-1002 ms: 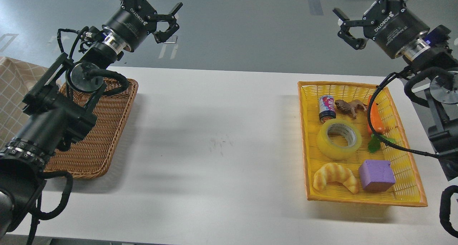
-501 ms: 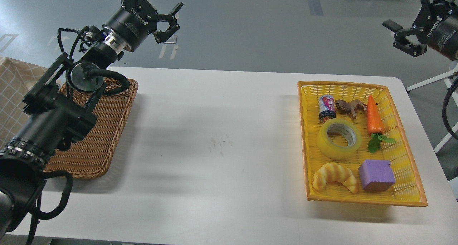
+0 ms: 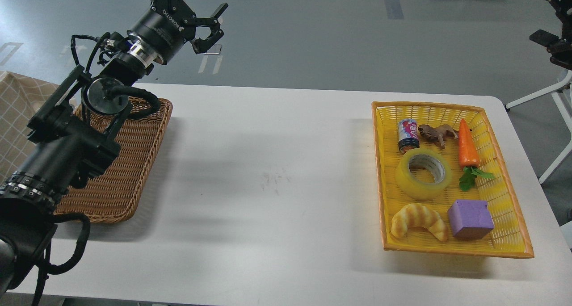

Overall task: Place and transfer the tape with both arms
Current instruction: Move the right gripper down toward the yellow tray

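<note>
The wide roll of translucent yellow tape (image 3: 423, 173) is seen lying flat, core upward, in the yellow plastic basket (image 3: 514, 216) at the counter's right. The left end effector (image 3: 210, 22), fingers spread, is held far left; the right end effector (image 3: 554, 38) is at the far right edge of the view, its fingers open.

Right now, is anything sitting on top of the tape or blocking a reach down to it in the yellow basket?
Nothing covers the tape; it lies flat and open from above in the yellow basket. The can touches its far edge, and the croissant lies just in front.
</note>
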You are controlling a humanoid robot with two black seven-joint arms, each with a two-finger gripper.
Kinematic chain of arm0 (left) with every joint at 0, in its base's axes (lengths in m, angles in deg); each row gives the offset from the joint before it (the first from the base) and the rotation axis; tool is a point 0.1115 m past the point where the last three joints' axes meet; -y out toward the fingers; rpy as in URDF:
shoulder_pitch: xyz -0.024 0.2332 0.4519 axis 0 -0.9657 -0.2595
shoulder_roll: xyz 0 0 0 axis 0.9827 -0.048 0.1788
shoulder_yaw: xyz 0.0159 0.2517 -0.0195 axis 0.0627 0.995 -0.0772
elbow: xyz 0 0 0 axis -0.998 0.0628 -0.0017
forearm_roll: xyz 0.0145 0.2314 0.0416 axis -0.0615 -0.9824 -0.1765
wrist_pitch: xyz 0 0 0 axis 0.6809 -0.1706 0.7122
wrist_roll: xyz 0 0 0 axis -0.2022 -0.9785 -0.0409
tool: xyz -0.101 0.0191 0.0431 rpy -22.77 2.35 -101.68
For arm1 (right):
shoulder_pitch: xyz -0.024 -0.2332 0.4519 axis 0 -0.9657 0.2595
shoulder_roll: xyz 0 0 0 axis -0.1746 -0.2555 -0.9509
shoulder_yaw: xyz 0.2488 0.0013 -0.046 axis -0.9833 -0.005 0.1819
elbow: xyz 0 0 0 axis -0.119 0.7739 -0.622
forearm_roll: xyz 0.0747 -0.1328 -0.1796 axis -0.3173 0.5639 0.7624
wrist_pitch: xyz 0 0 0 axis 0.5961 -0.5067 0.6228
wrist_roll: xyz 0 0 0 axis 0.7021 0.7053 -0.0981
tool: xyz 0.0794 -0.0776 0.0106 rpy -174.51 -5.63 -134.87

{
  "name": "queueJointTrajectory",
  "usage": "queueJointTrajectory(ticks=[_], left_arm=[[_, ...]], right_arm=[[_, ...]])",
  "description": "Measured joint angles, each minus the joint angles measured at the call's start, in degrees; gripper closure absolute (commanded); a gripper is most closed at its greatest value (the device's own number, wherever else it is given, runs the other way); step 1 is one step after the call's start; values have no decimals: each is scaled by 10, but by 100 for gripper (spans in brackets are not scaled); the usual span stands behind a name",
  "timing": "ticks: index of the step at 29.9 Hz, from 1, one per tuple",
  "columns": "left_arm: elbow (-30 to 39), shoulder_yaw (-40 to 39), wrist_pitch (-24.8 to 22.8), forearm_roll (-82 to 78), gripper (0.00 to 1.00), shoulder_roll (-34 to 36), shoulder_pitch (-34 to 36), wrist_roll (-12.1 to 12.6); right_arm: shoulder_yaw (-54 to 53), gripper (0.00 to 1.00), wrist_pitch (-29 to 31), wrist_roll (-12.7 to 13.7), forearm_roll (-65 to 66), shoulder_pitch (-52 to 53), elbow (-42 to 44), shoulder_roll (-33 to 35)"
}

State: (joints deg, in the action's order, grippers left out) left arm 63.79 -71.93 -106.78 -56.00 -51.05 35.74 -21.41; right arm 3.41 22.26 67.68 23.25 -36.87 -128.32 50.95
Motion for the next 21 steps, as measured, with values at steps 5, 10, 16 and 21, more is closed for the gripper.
queueJointTrajectory(ticks=[5, 10, 16, 21], left_arm=[[1, 0, 0, 0, 2, 1, 0, -1], [1, 0, 0, 0, 2, 1, 0, -2], [1, -1, 0, 0, 2, -1, -1, -2], [1, -1, 0, 0, 2, 1, -1, -2]], right_arm=[[35, 0, 0, 0, 32, -3, 0, 18], [42, 0, 0, 0, 87, -8, 2, 24], [46, 0, 0, -4, 168, -15, -3, 24], [80, 0, 0, -5, 215, -20, -30, 24]])
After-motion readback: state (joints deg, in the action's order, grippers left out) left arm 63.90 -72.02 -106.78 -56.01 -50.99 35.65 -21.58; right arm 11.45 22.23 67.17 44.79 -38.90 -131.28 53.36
